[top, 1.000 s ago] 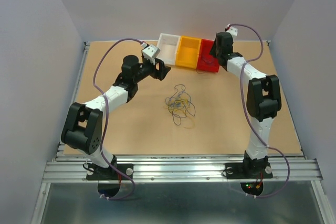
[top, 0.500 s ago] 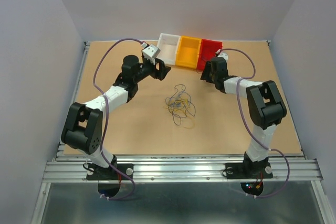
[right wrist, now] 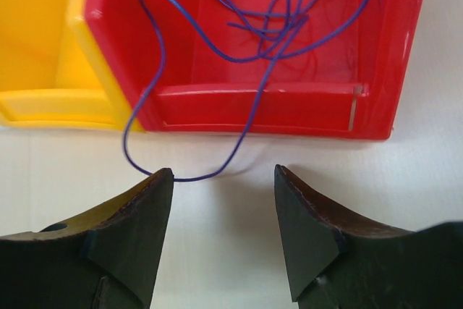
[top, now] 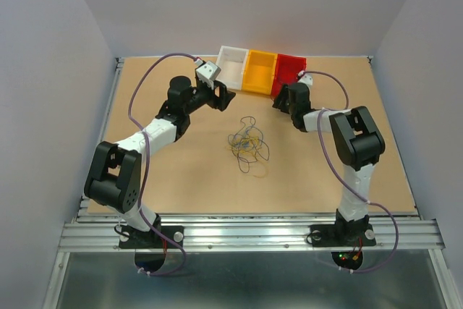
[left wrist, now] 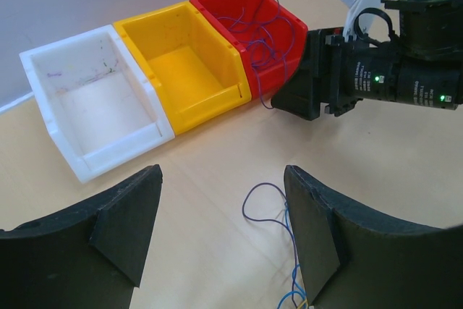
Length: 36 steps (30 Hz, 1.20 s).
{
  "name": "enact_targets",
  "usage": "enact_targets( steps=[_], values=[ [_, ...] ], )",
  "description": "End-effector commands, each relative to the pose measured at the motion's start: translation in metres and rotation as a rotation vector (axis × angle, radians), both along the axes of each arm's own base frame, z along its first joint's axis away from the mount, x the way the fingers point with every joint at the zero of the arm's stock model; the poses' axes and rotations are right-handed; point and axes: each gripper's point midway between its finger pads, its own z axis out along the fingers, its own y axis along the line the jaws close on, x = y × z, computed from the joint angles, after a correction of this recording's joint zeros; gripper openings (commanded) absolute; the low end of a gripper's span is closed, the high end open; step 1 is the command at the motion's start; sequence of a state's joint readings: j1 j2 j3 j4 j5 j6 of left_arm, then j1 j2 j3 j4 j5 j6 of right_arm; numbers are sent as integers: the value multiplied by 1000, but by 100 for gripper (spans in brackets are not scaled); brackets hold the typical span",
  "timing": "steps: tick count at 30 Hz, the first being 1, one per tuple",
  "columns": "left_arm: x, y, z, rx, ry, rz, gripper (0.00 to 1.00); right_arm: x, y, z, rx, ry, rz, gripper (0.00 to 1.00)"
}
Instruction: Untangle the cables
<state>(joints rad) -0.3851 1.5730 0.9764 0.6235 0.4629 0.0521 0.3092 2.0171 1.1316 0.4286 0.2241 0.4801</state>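
Quick rundown for you: your left gripper [left wrist: 221, 179] is spread wide open with nothing in it. It's parked just off the far-left side of the tangle of cables [top: 248, 142], which sits loose on the table [top: 181, 171], out in the open between your two grippers and a bit nearer the arm bases. From the left wrist you only catch the edge of that tangle: a purple loop [left wrist: 262, 204] lies on the table ahead of the jaws, close to the finger on the right of that view, with blue and yellow strands poking in at the bottom edge. Your right gripper [right wrist: 223, 175] has its jaws parted and nothing between them either. Straight ahead of it, close up, is the red bin [right wrist: 253, 110] with a heap of purple cables [right wrist: 282, 30] inside. One stray strand [right wrist: 192, 179] spills over the bin's front wall and loops down onto the table. The bottom of that loop is right at the tip of the finger on the left of that wrist view; touching or just beside, I can't tell. The yellow bin [right wrist: 36, 41] sits ahead and to the left of that gripper, touching the red one, and the white bin [left wrist: 116, 153] is next along, just beyond your left gripper.
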Motion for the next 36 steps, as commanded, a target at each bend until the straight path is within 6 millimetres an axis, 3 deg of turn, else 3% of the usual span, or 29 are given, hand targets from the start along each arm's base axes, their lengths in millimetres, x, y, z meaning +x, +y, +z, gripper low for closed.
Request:
enact_targets(
  steps=[1,6,10,12,13,17,22,32,36],
  values=[
    [-3,-1,32,-27,-97,-16,80,18,2,15,37,-74,-51,63],
    [-3,-2,31,-26,-96,-18,80,22,-1,10,46,-86,-81,58],
    [-3,-2,31,-25,-95,-18,79,28,-1,11,50,-99,-89,44],
    [-2,-1,30,-23,-95,-15,80,30,0,15,55,-107,-90,31],
    [-3,-2,31,-23,-96,-18,80,30,0,16,57,-107,-89,20],
    [-2,-3,29,-22,-92,-20,80,27,1,32,69,-127,-82,4],
    [-2,-2,29,-21,-91,-20,80,33,1,62,61,-135,-88,2],
    [-3,-3,30,-24,-88,-24,80,61,-9,85,0,-112,-121,1],
    [-2,-3,29,-22,-87,-26,79,70,-14,81,-17,-105,-135,1]
  ],
)
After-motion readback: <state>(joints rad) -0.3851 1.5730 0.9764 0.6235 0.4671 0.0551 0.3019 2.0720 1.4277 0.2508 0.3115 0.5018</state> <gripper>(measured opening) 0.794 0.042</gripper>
